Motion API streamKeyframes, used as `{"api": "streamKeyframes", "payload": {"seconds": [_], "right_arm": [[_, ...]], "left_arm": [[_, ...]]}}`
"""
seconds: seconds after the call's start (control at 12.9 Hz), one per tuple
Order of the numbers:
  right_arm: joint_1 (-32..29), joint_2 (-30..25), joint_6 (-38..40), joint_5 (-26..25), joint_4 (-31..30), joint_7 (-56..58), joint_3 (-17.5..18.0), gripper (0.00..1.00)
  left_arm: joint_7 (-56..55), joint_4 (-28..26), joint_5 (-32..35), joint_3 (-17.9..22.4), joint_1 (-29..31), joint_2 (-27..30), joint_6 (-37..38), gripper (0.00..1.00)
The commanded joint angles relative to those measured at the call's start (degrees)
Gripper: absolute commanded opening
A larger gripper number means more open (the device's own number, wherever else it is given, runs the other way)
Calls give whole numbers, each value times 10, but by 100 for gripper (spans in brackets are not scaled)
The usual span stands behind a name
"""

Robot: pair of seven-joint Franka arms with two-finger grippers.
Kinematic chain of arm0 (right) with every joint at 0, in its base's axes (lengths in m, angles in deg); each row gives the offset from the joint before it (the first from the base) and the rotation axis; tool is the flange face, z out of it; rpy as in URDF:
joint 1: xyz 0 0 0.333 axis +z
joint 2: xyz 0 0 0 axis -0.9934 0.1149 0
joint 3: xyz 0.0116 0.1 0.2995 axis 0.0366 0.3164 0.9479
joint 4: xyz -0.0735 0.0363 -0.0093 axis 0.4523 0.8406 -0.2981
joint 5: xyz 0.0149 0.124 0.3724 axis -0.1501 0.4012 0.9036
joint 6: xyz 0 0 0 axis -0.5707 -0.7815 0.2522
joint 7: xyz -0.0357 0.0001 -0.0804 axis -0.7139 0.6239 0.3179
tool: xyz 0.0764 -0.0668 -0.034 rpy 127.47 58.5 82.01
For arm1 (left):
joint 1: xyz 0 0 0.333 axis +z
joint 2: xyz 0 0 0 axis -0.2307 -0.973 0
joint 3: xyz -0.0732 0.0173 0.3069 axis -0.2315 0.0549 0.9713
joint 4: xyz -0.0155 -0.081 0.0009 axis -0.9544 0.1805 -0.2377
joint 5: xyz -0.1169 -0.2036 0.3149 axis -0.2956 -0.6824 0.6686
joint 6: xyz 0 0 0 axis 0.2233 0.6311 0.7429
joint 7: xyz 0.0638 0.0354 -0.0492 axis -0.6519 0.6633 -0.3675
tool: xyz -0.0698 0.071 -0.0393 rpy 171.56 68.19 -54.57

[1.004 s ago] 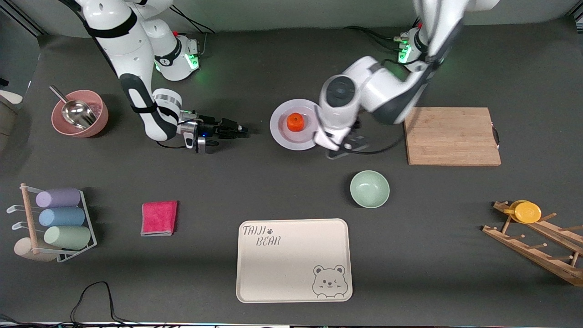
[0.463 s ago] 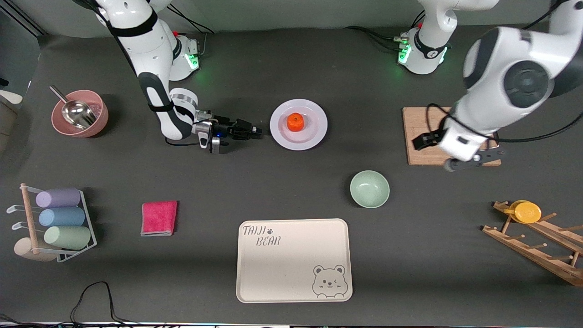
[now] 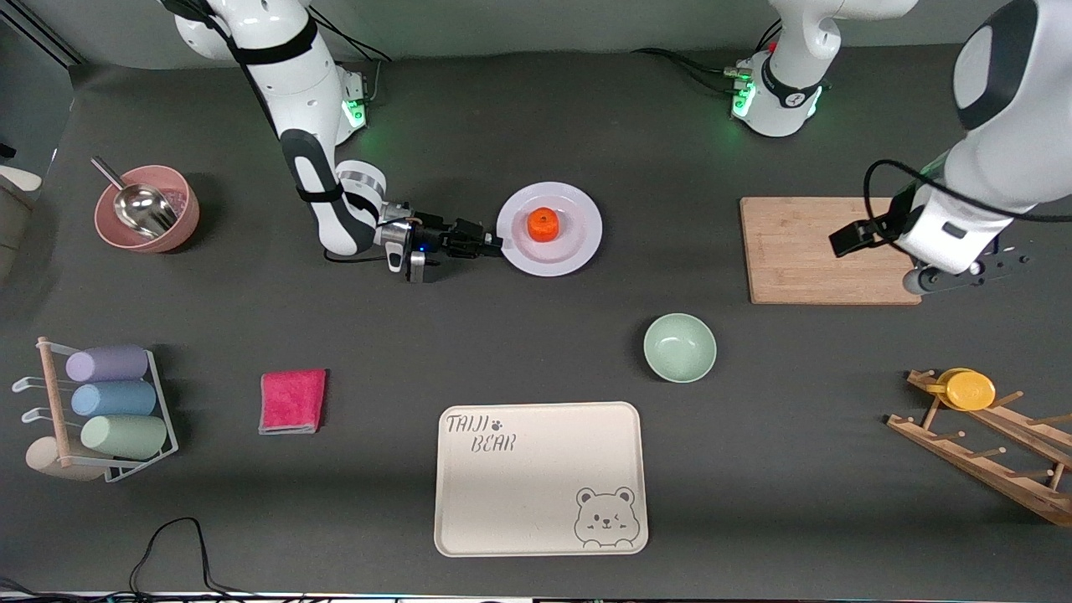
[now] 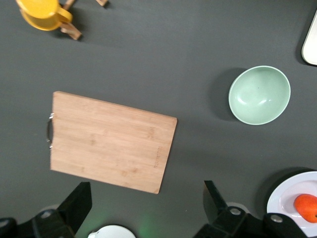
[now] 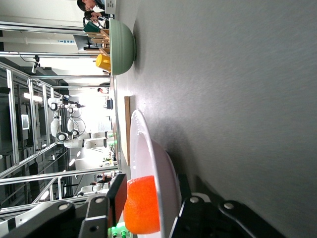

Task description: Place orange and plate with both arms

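Small bright-orange orange [image 3: 543,224] sits on round pale lavender plate [image 3: 586,243], frame centre. Right gripper [image 3: 494,246], fingers apart straddling the rim; should close squarely, lift level. Left gripper [image 4: 143,210], spread wide, empty, hovers over bamboo cutting board [image 3: 804,251].

The dark grey table [image 3: 469,335] fills the frame. At centre top lies the plate [image 3: 578,243]; a wooden cutting board [image 3: 812,251] lies at upper right, and a green bowl [image 3: 679,347] sits just below centre right. A beige tray [image 3: 540,478] with a bear drawing lies at bottom centre. A pink cloth [image 3: 292,401] lies at lower left, beside a rack of coloured cups [image 3: 109,402]. A pink bowl [image 3: 180,222] stands at upper left, a wooden peg rack [image 3: 980,456] at lower right.
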Motion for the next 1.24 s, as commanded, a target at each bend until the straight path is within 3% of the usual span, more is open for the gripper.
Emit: {"api": "streamKeyframes", "payload": {"seconds": [0.0, 0.23, 0.7, 0.85, 1.16], "right_arm": [[11, 21, 0, 37, 18, 15, 20, 49], [13, 21, 0, 40, 22, 17, 22, 46], [8, 23, 0, 34, 19, 36, 21, 18], [6, 23, 1, 34, 19, 36, 21, 0], [-8, 13, 15, 33, 17, 35, 20, 0]], "left_arm": [[50, 49, 6, -31, 56, -1, 42, 100], [60, 65, 8, -32, 67, -4, 61, 100], [60, 74, 8, -34, 66, -8, 63, 100], [59, 77, 8, -34, 61, -8, 63, 100], [56, 80, 8, -34, 58, -8, 64, 100]]}}
